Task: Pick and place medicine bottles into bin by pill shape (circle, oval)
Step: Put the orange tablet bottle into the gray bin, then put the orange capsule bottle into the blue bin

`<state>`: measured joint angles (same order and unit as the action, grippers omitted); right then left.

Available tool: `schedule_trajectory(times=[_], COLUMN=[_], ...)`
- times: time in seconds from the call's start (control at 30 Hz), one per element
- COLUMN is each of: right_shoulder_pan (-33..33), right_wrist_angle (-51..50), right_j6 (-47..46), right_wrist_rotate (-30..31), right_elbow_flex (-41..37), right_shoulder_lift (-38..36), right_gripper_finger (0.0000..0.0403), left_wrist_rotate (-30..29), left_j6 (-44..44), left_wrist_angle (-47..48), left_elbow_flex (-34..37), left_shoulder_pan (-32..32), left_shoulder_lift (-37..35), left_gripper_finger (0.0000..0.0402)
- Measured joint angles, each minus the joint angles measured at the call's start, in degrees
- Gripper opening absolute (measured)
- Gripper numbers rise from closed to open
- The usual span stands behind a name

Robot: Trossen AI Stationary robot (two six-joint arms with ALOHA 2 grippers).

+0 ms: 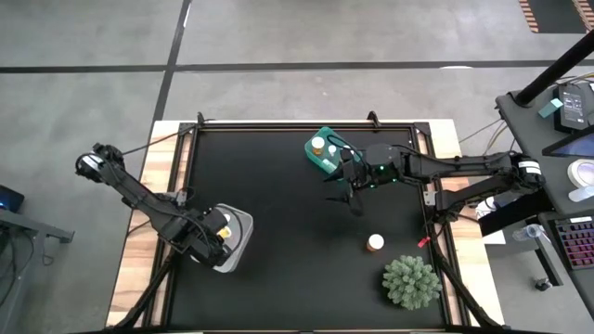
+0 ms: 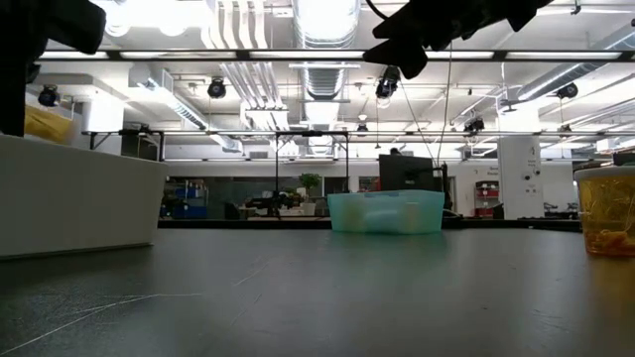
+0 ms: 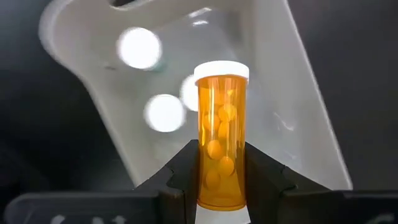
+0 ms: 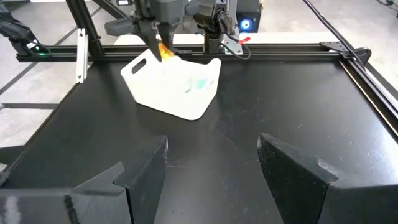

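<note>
Right now your left gripper [image 3: 222,180] is clamped on an amber pill bottle [image 3: 222,134] with a white cap, holding it on its side between both fingers, directly above the white bin [image 1: 237,243] at the table's left side. Through the amber wall you can see rounded orange pills. Look into that bin from the left wrist view and you'll find white caps [image 3: 139,48] of bottles already lying in it.

Your right gripper [image 1: 347,193] hangs above the black table [image 1: 278,186] just beside the teal bin [image 1: 322,160] near the far edge, with its fingers [image 4: 140,171] spread apart and nothing between them. That teal bin holds at least one bottle with a white cap [image 1: 318,144].

One more white-capped bottle [image 1: 375,243] stands alone on the table, near the right edge, just beside the green spiky plant [image 1: 411,282] at the near right corner. From table height you see its amber body at the right margin of the low view
</note>
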<state>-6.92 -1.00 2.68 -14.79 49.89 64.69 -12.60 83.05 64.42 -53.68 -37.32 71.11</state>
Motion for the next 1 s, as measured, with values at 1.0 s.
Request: schedule_trajectory(times=[1.0], right_shoulder_pan=[0.0], right_wrist_angle=[-0.02], right_j6=[0.39], right_wrist_rotate=[0.0], right_elbow_flex=[-0.07], right_shoulder_lift=[0.0], right_gripper_finger=[0.0242], left_wrist_rotate=[-4.83], left_j6=[-4.89], left_wrist_angle=[-6.29], left_elbow_flex=[-3.31], left_shoulder_pan=[0.99], left_shoulder_lift=[-0.02], left_gripper_finger=[0.0164])
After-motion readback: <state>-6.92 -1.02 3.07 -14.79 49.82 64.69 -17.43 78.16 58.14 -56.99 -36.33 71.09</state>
